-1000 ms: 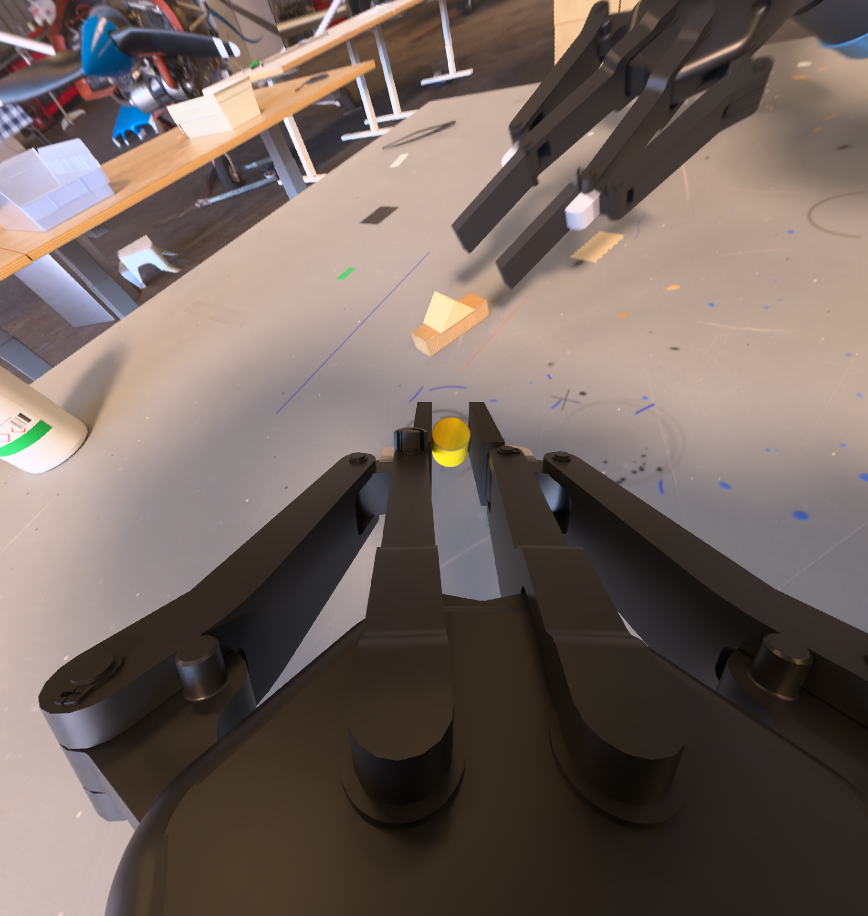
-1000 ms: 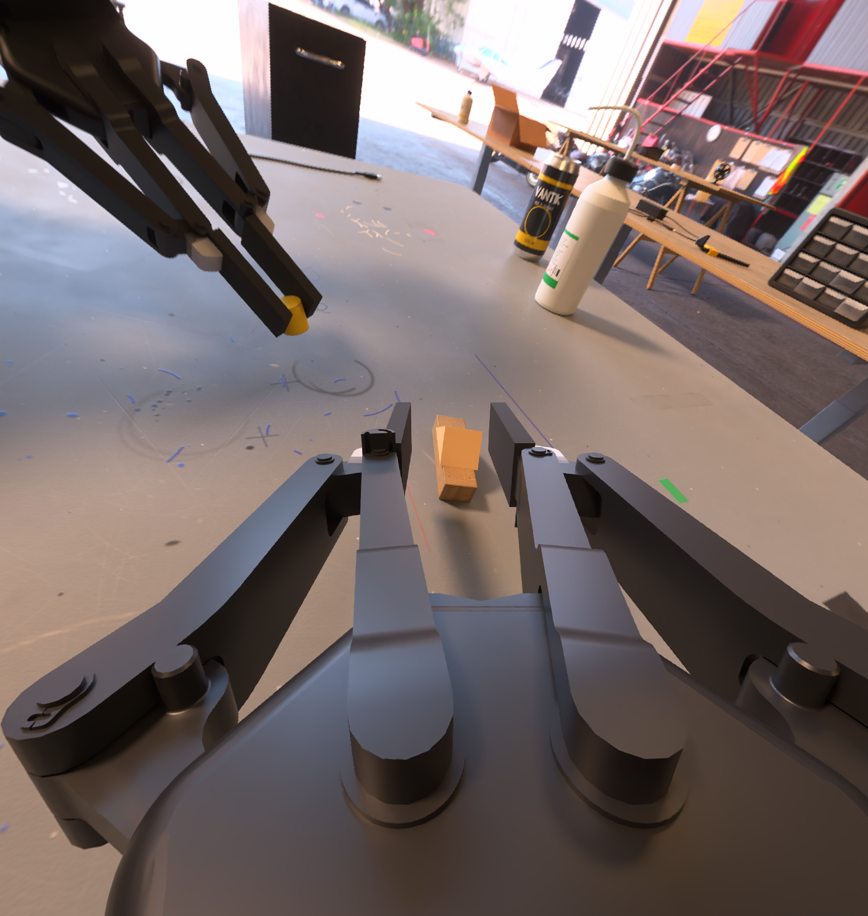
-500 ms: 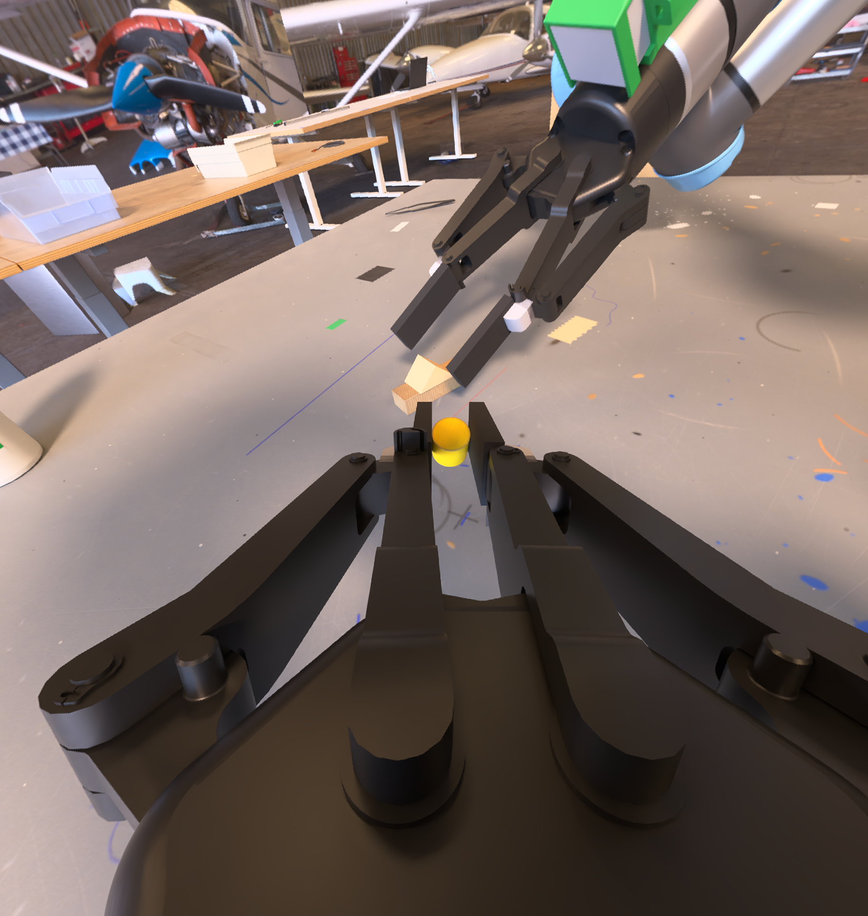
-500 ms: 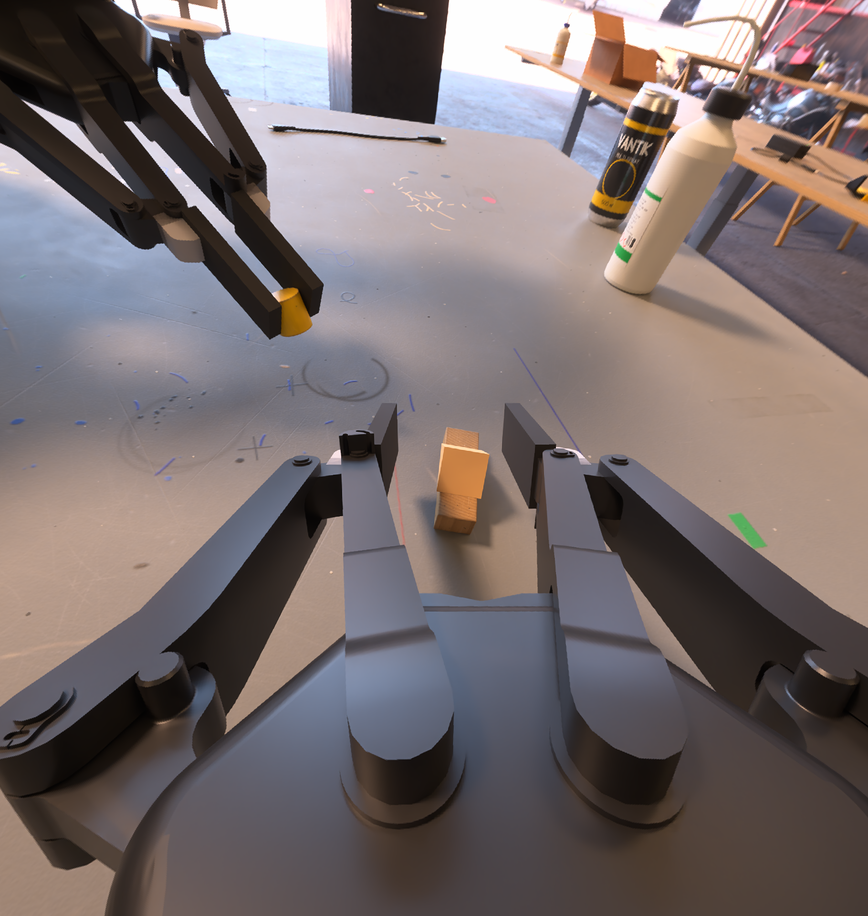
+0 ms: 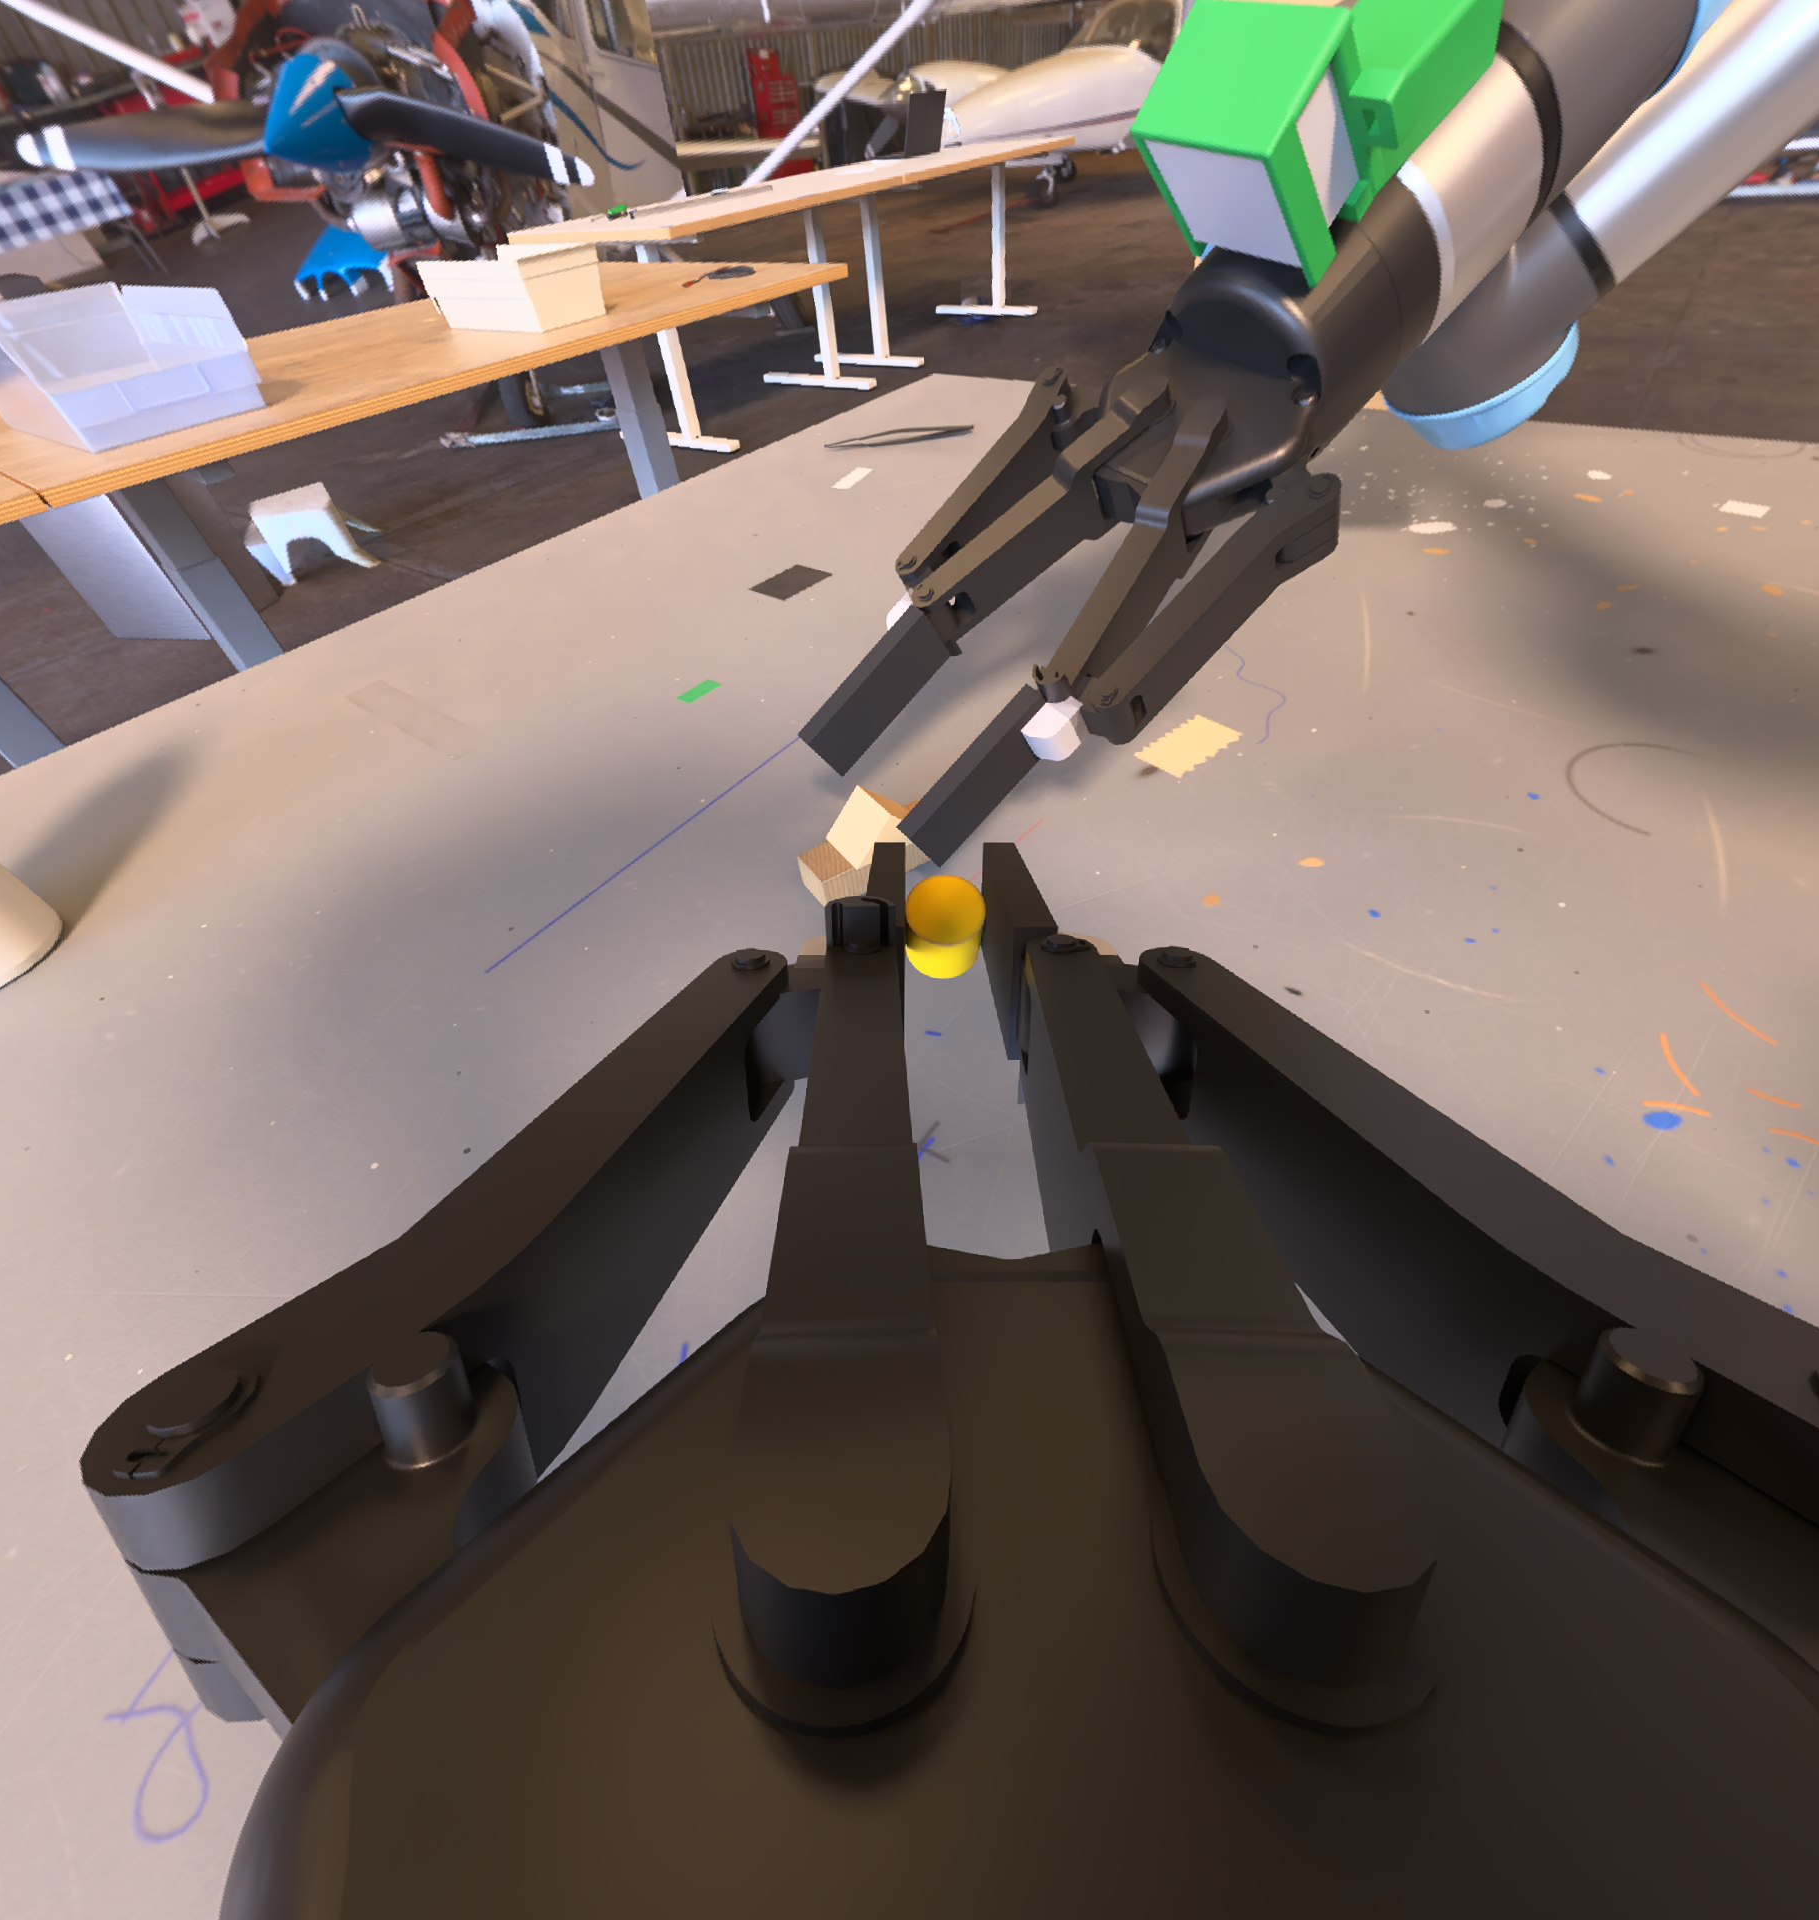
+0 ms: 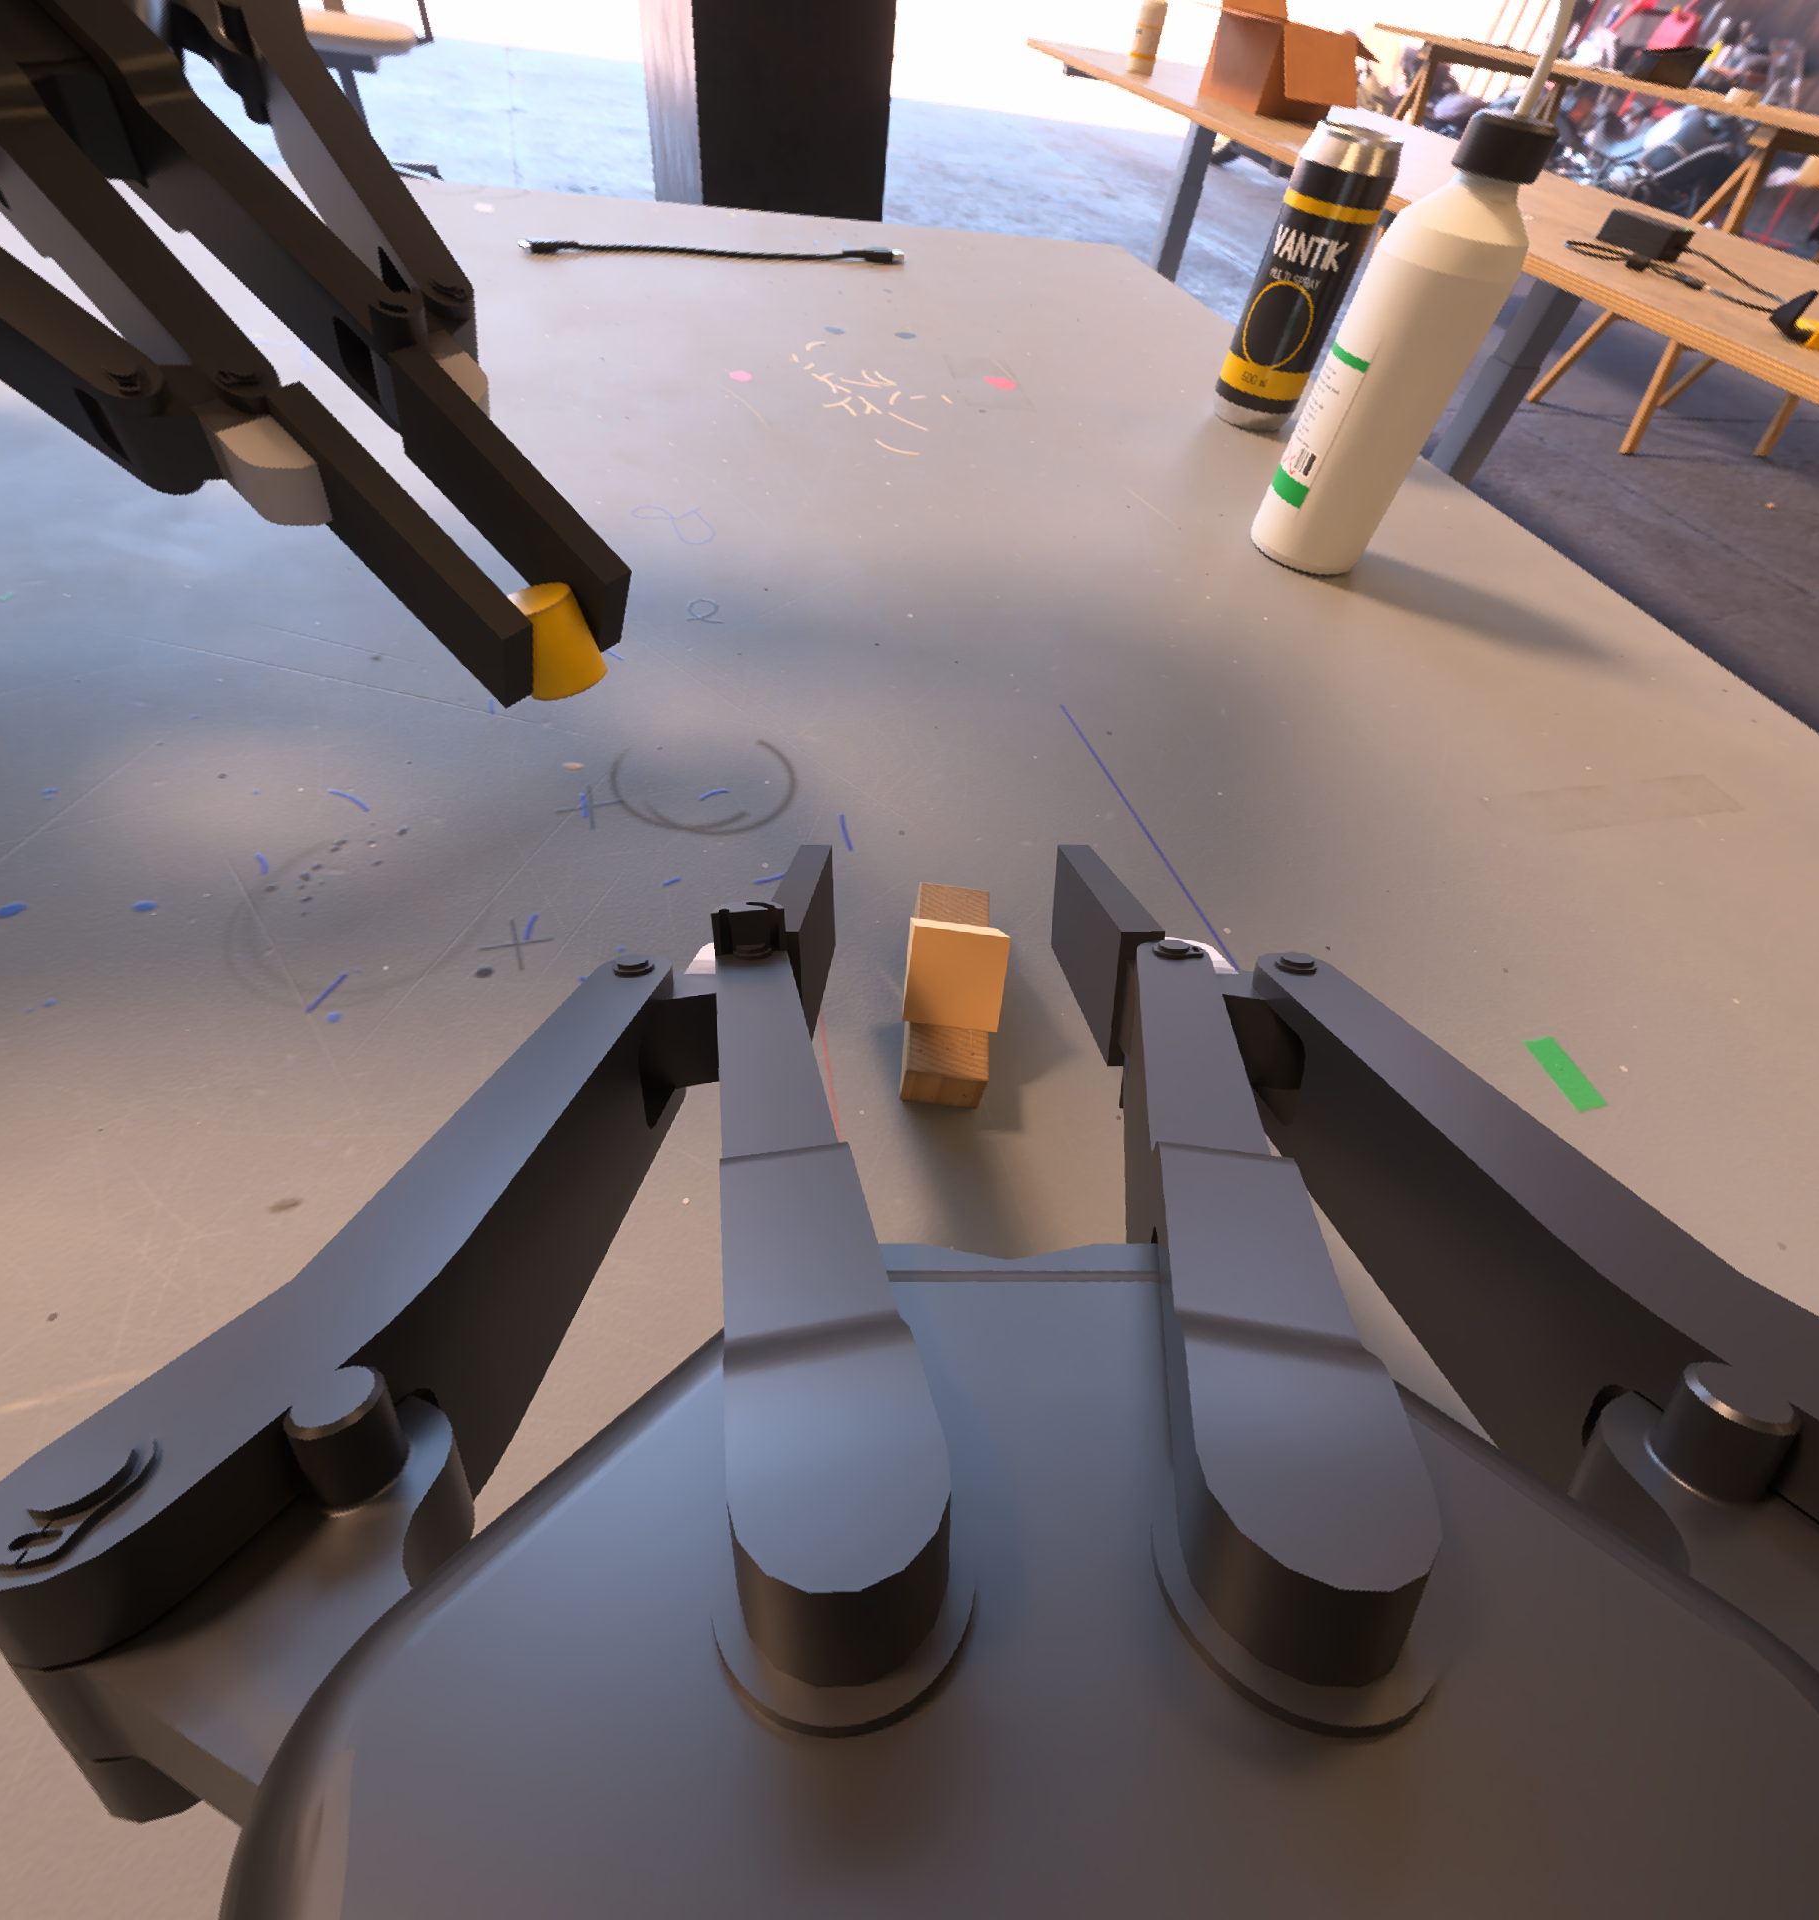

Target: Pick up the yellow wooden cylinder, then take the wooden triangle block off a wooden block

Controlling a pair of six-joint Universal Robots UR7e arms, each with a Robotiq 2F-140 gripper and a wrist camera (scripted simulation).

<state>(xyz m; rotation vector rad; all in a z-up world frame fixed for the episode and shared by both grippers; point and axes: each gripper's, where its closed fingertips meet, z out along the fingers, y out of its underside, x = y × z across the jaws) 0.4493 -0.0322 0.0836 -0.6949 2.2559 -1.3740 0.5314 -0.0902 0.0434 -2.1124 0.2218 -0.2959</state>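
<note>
The left gripper is pinched tight on the yellow wooden cylinder, held clear above the grey table at frame centre. The right gripper hangs spread wide and empty, its fingers flanking the wooden triangle block, which sits atop the wooden block at mid-frame. A white bottle and a black-and-yellow can stand upper right.
</note>
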